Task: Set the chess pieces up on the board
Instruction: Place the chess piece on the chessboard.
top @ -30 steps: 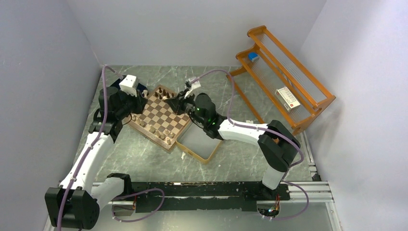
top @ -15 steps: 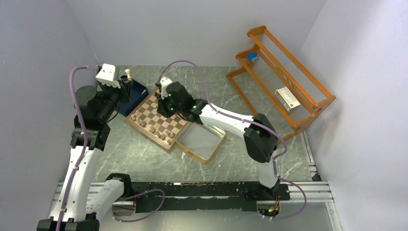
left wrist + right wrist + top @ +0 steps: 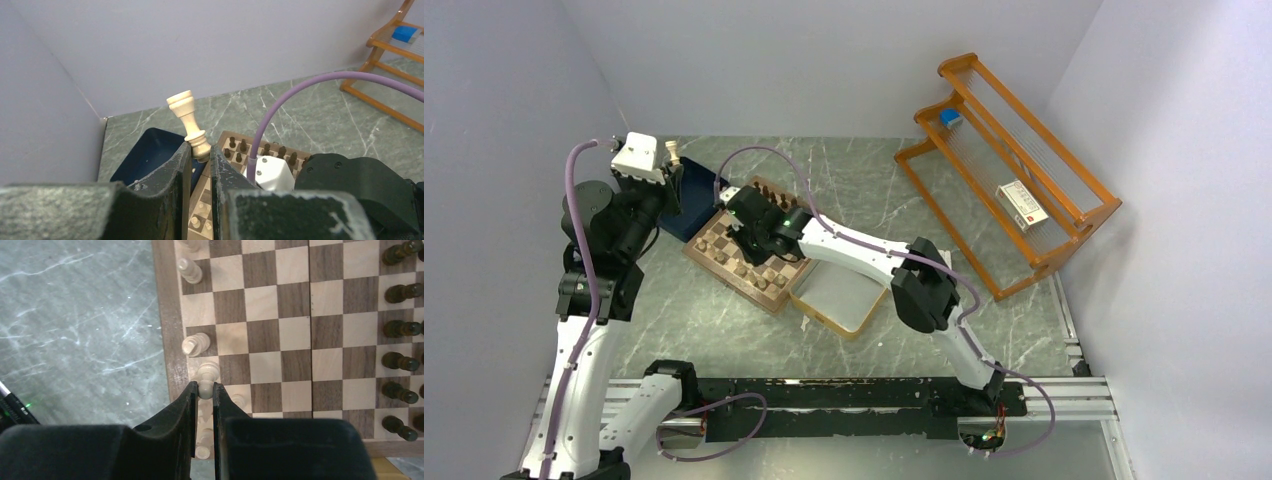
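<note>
L gripper point(image 3: 200, 156) is pinching a tilted pale piece point(image 3: 189, 122) aloft near the navy tray point(image 3: 145, 150) — R gripper point(image 3: 203, 390) is clamping another pale piece point(image 3: 207, 374) on the edge row of the board point(image 3: 167, 315), its arm point(image 3: 864, 255) & purple cable point(image 3: 300, 86) crossing over it

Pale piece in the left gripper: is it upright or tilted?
Tilted. The left gripper pinches the pale piece by its lower end, and its top leans sideways off the fingers' line.
</note>
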Controlling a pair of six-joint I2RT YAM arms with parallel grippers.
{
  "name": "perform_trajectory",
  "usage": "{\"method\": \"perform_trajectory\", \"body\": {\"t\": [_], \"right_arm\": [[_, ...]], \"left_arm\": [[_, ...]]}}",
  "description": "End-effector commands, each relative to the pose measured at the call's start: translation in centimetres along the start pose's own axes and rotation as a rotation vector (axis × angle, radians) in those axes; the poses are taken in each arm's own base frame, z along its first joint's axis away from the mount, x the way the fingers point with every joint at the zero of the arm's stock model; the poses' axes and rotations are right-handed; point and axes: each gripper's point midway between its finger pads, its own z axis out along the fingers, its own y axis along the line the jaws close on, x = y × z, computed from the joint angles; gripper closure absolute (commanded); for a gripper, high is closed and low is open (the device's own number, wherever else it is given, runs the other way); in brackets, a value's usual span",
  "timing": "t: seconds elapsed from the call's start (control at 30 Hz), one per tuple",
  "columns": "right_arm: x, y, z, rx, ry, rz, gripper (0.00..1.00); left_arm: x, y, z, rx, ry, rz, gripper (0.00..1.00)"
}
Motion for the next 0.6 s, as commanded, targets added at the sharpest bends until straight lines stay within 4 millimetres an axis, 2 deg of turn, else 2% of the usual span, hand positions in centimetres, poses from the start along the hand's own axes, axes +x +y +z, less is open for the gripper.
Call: {"method": "perform_trajectory", "body": {"t": [0.0,0.17,0.57], "right_arm": [[1.5,-1.2,0.2,0.067,0.087,-0.017,0.89],[1.6,-1.4,0.6,0.076,0.098,-0.022,0.89],[3.0,-2.0,1.7,0.096,0.181,-0.035,0.86]], "left_arm": [[-1.5,0.9,-0.9,-0.051,-0.023,0.047,0.87],[-1.6,0.8,-0.8,-0.045,-0.028,0.050,0.87],[-2.0,0.8,-0.9,-0.045,-0.037,0.047,0.88]]}}
